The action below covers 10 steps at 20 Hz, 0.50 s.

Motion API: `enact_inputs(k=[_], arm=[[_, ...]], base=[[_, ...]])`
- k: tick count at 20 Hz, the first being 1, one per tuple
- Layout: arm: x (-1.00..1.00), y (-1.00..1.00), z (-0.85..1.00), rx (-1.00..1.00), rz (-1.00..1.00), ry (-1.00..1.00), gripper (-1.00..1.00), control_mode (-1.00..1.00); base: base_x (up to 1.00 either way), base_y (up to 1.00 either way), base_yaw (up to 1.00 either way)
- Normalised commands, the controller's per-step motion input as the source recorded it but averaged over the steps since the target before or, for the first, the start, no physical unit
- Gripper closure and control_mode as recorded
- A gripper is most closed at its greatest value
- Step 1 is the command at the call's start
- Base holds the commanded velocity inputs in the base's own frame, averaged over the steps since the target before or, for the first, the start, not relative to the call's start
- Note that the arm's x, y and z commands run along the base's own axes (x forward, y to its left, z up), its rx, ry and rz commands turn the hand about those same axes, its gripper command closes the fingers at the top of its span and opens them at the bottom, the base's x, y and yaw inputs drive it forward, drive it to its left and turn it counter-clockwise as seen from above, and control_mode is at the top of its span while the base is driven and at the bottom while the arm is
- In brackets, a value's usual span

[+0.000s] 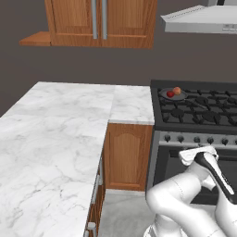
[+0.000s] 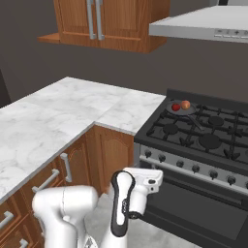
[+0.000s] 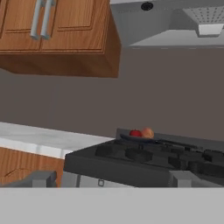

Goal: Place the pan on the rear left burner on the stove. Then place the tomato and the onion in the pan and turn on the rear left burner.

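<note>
The pincer, nearest, hangs low before the stove with fingers spread wide and empty, while the pan sits on the rear left burner holding tomato and onion side by side.

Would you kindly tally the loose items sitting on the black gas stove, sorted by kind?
Shallow round dark grey pan, on the rear left burner: 1
Glossy dark red tomato, in the pan: 1
Orange-brown onion, in the pan: 1
Total: 3
</note>
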Motion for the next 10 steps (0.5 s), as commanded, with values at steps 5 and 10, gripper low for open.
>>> enact_inputs(k=[5, 10], arm=[[0.29, 0.55, 0.00, -0.02, -0.15, 0.00, -1.00, -1.00], [0.27, 0.11, 0.00, 0.00, -0.11, 0.00, -1.00, -1.00]], base=[[0.00, 0.00, 0.00], [0.00, 0.00, 0.00]])
